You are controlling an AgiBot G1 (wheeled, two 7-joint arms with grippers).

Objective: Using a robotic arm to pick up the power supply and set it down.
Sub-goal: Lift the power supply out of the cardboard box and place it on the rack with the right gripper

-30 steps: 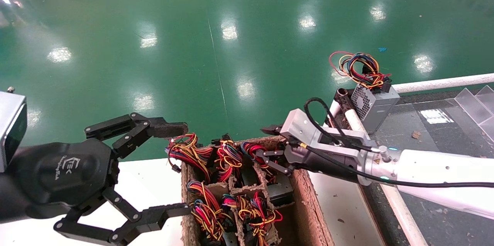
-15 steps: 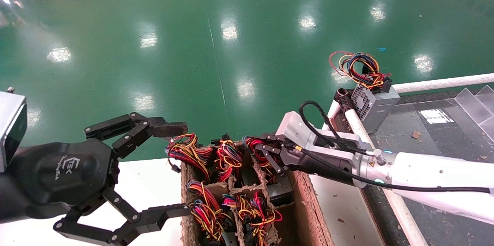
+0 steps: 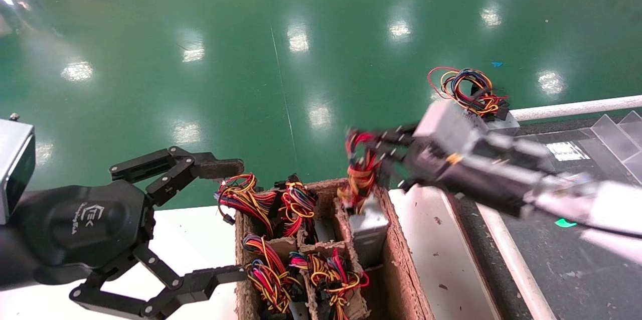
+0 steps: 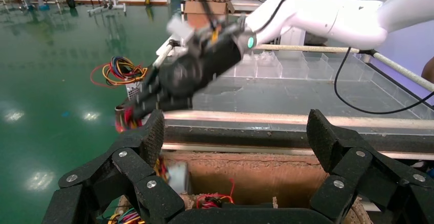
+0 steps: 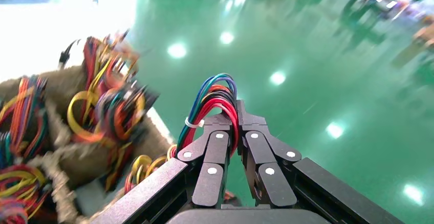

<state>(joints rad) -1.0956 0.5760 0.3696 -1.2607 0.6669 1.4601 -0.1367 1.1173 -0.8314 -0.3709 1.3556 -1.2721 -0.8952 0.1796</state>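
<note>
My right gripper (image 3: 368,152) is shut on the tight upright wire bundle (image 5: 215,93) of the power supply (image 3: 368,229). The small plain grey box hangs under the wires, its lower part still within the far right compartment of the brown fibre crate (image 3: 401,260). In the right wrist view the fingers (image 5: 210,147) pinch red, blue and green wires tied with a white strap. My left gripper (image 3: 233,219) stands open at the crate's left side, holding nothing. In the left wrist view the grey box (image 4: 176,175) shows behind one finger (image 4: 148,142).
Other crate compartments hold several coloured wire bundles (image 3: 261,199). A grille-faced grey box (image 3: 501,119) with a loose wire loop (image 3: 464,87) stands on the black belt (image 3: 577,260) beyond my right arm. A white rail (image 3: 577,108) borders it. The white table (image 3: 200,240) lies left.
My right gripper closed on the wire bundle, then rose and drew back to the right, pulling the power supply up in its compartment. The left arm has not moved.
</note>
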